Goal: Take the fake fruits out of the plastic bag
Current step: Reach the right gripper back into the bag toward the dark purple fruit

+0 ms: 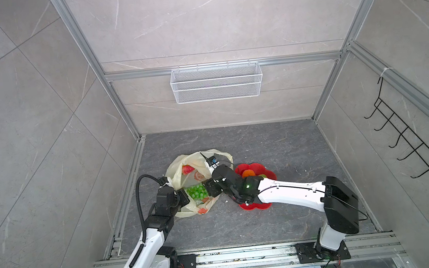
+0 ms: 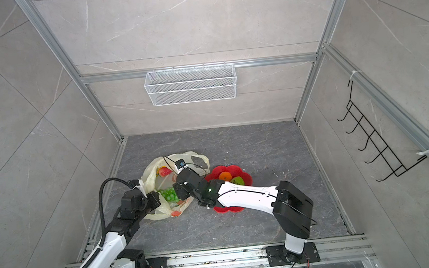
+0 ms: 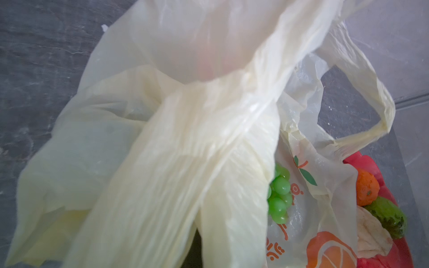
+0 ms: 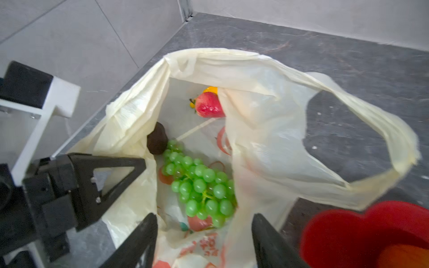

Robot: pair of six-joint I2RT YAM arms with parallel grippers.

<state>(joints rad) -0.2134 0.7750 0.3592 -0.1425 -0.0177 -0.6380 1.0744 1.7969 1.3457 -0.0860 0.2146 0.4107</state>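
Two grippers meet at the plastic bag (image 1: 175, 176), a thin, crinkled, pale-yellow translucent film lying near the left edge of the dark, stone-patterned tabletop (image 1: 276, 147). At the bag's left rim the left gripper (image 4: 139, 163) is clamped on a bunched fold of the film.

Inside the gaping mouth a dark brown ovoid fruit (image 4: 157, 141) sits against the left wall. A grape bunch (image 4: 199, 183) of glossy round green beads lies in the middle. Towards the back edge is a red dimpled strawberry (image 4: 209, 105), with a yellow fruit (image 4: 210, 89) mostly hidden behind it. Orange-red fruit prints and strokes of script mark the film, too creased to read.

The right gripper (image 4: 204, 217) hovers over the near end of the bunch, its black jaws apart and grasping nothing.

Just beside the bag, a red flower-shaped plate (image 1: 258, 206), partly covered by the right arm in both top views, holds a rough-skinned orange (image 3: 368, 188), a green knobbly fruit (image 3: 387, 215) and a beige piece (image 3: 371, 234) of unclear shape.
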